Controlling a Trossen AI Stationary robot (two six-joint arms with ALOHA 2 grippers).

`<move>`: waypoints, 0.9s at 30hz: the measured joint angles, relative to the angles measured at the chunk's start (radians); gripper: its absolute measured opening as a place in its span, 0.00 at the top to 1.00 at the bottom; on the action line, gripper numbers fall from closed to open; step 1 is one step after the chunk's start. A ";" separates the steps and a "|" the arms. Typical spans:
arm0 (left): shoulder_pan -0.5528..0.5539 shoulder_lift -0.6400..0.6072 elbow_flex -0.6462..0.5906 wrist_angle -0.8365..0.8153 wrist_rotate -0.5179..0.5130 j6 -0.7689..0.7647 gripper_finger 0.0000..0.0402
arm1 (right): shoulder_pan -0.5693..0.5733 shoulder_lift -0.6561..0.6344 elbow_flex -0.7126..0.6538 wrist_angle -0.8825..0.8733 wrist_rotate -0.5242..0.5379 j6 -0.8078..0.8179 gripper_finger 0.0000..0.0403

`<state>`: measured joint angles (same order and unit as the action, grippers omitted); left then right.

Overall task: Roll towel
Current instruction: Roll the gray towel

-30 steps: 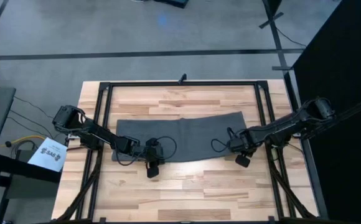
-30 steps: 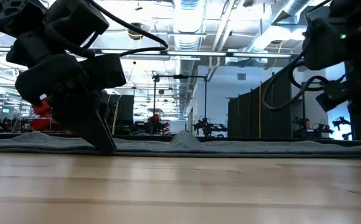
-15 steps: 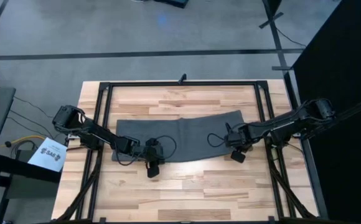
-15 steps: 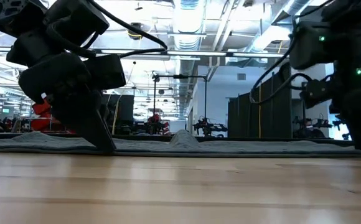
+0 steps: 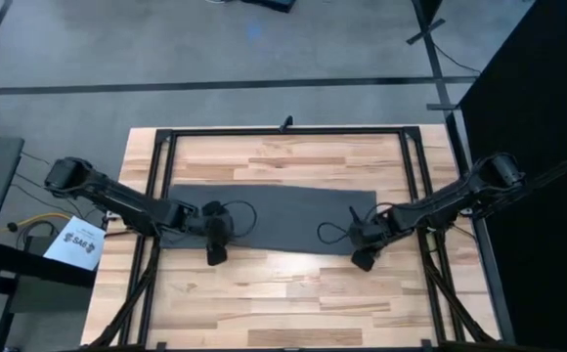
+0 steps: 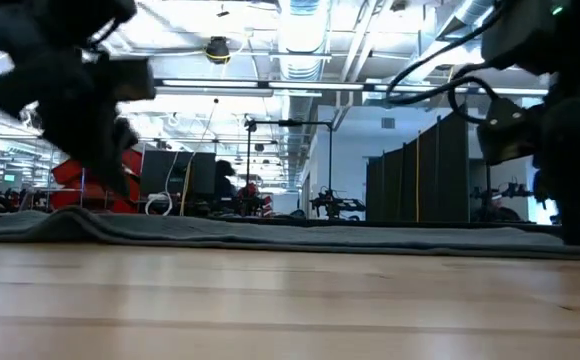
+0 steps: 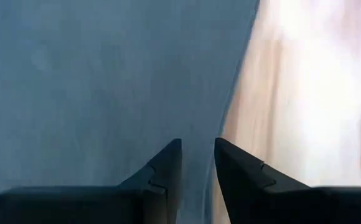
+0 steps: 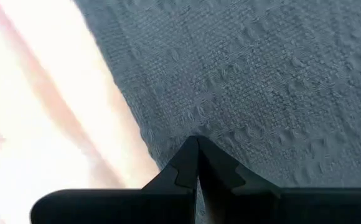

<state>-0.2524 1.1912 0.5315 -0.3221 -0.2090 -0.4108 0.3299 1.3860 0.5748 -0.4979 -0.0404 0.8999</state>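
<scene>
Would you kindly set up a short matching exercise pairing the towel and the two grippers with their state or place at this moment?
Things:
1. towel
2. left gripper
3. right gripper

States:
A. fingers pressed together, at the towel's near edge
B. fingers slightly apart, at the towel's near edge
C. spread flat on the table

Pairs: 1-C, 2-B, 3-A

Wood-plank table (image 5: 293, 293) w/ black frame (image 5: 288, 130). Dark grey towel (image 5: 283, 210) lies flat across its middle, near edge by both grippers' fingertips.
</scene>
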 joint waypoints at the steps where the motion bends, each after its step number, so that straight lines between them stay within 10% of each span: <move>1: 0.011 -0.021 0.000 0.007 -0.002 0.030 0.80 | 0.015 0.008 0.006 -0.007 -0.002 0.018 1.00; 6: 0.061 0.019 0.001 0.273 -0.001 0.198 0.80 | 0.066 0.014 0.054 0.047 -0.001 0.039 1.00; 13: 0.096 0.394 0.041 0.771 0.052 0.365 0.80 | 0.034 0.011 0.091 0.018 0.020 -0.040 1.00; 27: 0.108 0.734 0.216 0.702 0.045 0.356 0.80 | -0.096 0.010 0.064 -0.227 0.040 -0.150 1.00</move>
<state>-0.1445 1.9251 0.7478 0.3799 -0.1638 -0.0546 0.2339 1.3960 0.6385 -0.7251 -0.0005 0.7504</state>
